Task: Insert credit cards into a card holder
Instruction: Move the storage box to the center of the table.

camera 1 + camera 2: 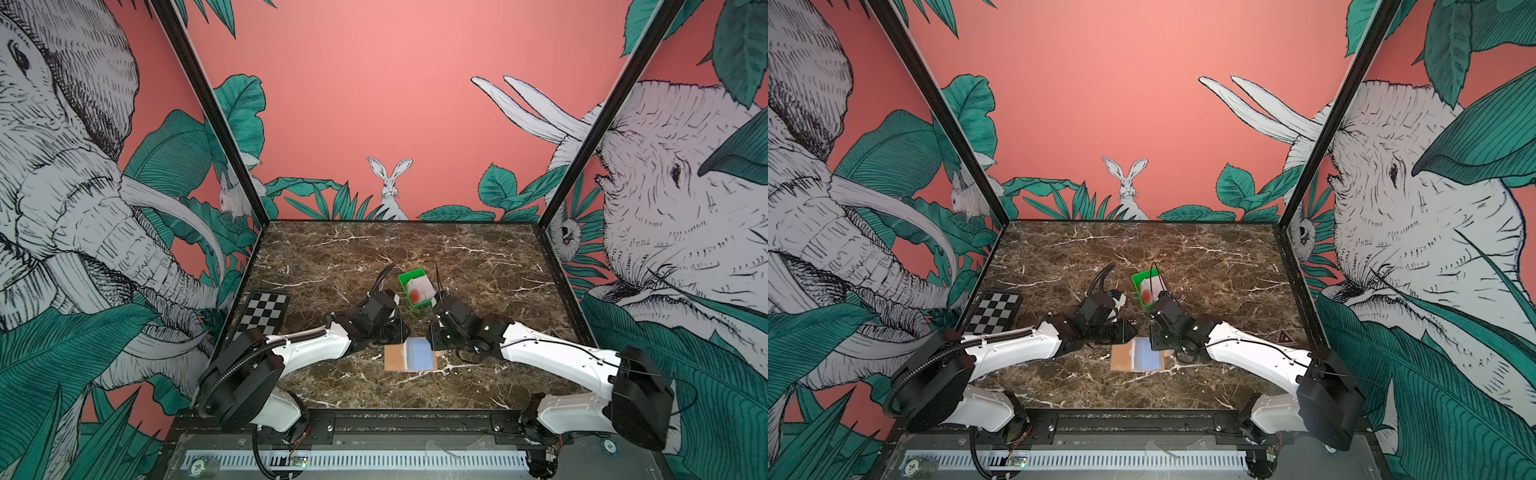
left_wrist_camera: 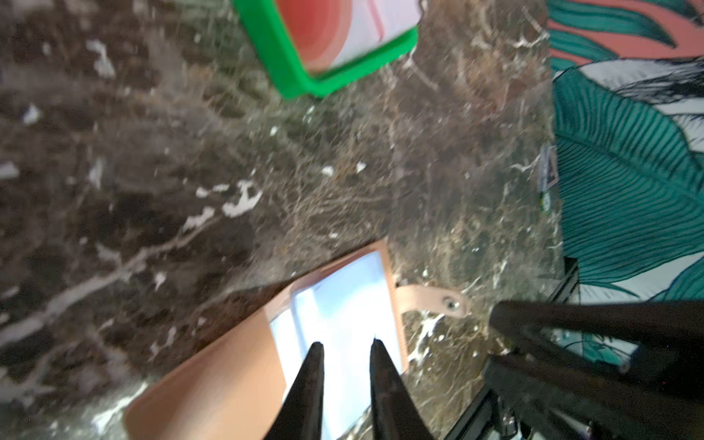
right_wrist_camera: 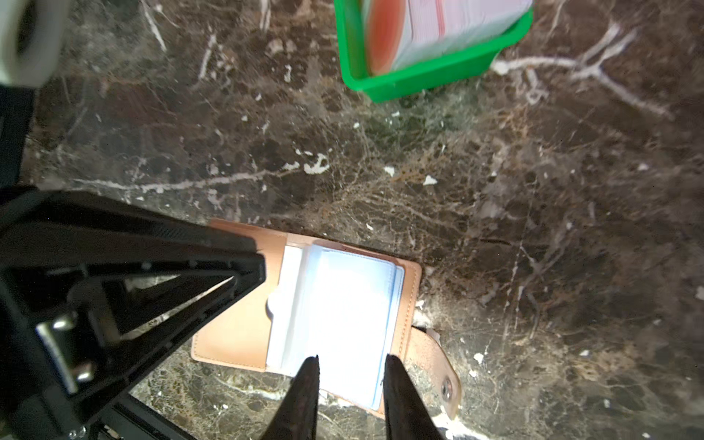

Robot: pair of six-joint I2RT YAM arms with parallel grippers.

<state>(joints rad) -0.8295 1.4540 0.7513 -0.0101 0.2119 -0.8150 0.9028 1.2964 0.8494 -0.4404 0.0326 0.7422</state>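
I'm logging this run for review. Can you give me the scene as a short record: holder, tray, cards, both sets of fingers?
holder: open, flat on table, light blue clear sleeves showing inside
tray: green, farther from the robot than holder
cards: white with red circle, in tray
left fingers: apart, empty, over holder
right fingers: apart, empty, over holder
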